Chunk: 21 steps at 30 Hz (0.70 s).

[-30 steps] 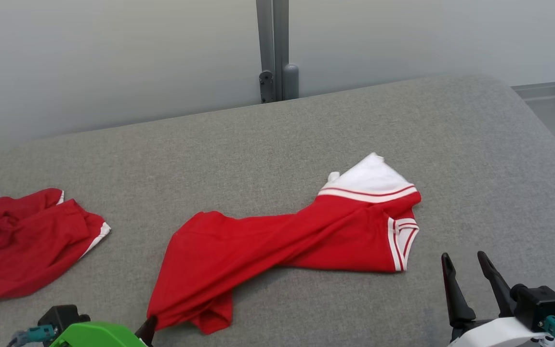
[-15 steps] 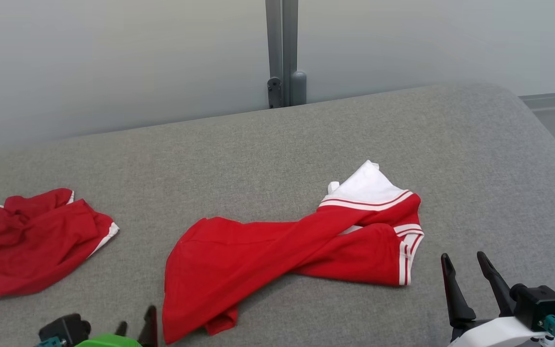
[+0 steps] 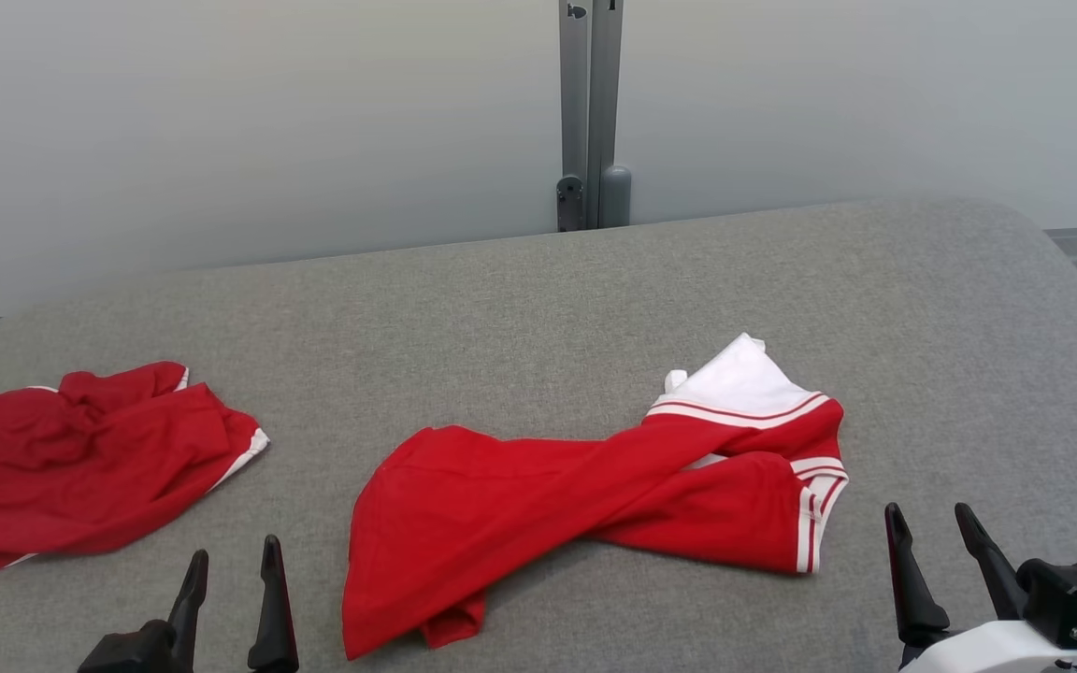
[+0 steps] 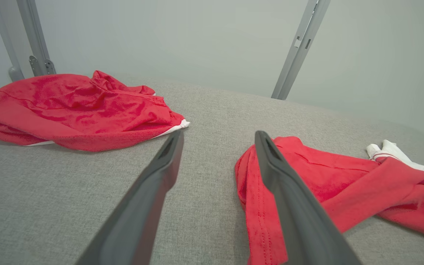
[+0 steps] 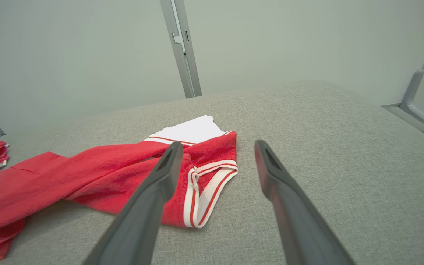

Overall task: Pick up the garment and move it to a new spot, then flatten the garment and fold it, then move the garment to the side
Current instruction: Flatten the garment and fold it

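A grey fabric surface (image 3: 538,299) stands before a pale wall (image 3: 221,121) with a metal post (image 3: 588,112). The garment (image 3: 595,486) lies twisted at its middle. A second red cloth (image 3: 80,458) at the left is partly cut off. The left gripper (image 3: 235,551) and right gripper (image 3: 926,512) are spread wide and hold nothing.

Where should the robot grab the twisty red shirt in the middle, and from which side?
Best guess: pinch the two near ends. The red shirt lies twisted across the gray surface, its loose hem corner close to the left gripper and its striped cuff close to the right gripper. Come from the near side, jaws open, so pulling apart untwists it.
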Available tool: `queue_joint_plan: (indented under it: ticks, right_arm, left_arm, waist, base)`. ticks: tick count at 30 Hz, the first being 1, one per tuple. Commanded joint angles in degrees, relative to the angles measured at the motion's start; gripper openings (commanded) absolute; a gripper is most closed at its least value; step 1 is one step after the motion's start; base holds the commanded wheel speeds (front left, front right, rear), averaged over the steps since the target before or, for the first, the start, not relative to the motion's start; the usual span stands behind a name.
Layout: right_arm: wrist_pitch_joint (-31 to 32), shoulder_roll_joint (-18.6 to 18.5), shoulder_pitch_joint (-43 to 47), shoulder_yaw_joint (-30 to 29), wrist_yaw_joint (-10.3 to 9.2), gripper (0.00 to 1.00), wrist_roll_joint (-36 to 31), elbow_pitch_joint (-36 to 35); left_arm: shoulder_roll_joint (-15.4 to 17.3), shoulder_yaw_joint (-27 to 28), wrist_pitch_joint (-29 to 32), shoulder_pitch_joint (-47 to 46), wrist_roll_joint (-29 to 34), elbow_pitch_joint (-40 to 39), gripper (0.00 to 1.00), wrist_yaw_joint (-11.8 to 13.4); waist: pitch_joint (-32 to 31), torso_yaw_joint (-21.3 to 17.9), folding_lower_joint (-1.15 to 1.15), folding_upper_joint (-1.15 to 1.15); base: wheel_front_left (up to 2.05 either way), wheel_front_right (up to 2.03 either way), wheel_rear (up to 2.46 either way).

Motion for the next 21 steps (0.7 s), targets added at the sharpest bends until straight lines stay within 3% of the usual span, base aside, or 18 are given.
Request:
queue_joint_plan:
  ticks: [1, 7, 21]
  right_arm:
    - [0.2, -0.1, 0.8, -0.2, -0.06, 1.0, 0.7, 0.2]
    - [1.2, -0.1, 1.5, -0.3, -0.06, 1.0, 1.1, 0.6]
    - [2.9, -0.1, 1.2, -0.4, -0.06, 1.0, 0.4, 0.6]
  left_arm:
    - [-0.6, 1.0, -0.2, 0.3, 2.4, -0.7, 1.0, -0.8]
    - [-3.0, 3.4, -0.3, 3.0, 8.9, -0.8, 1.0, -4.4]
    - [-6.0, 6.9, -0.2, 2.8, 13.4, 2.2, 1.0, -9.3]
  waist:
    - [-0.6, 0.6, 0.0, 0.0]
    - [-1.2, 1.1, 0.0, 0.0]
    - [-1.2, 1.1, 0.0, 0.0]
  base:
    - [0.0, 0.0, 0.0]
    - [0.0, 0.0, 0.0]
    - [0.0, 0.0, 0.0]
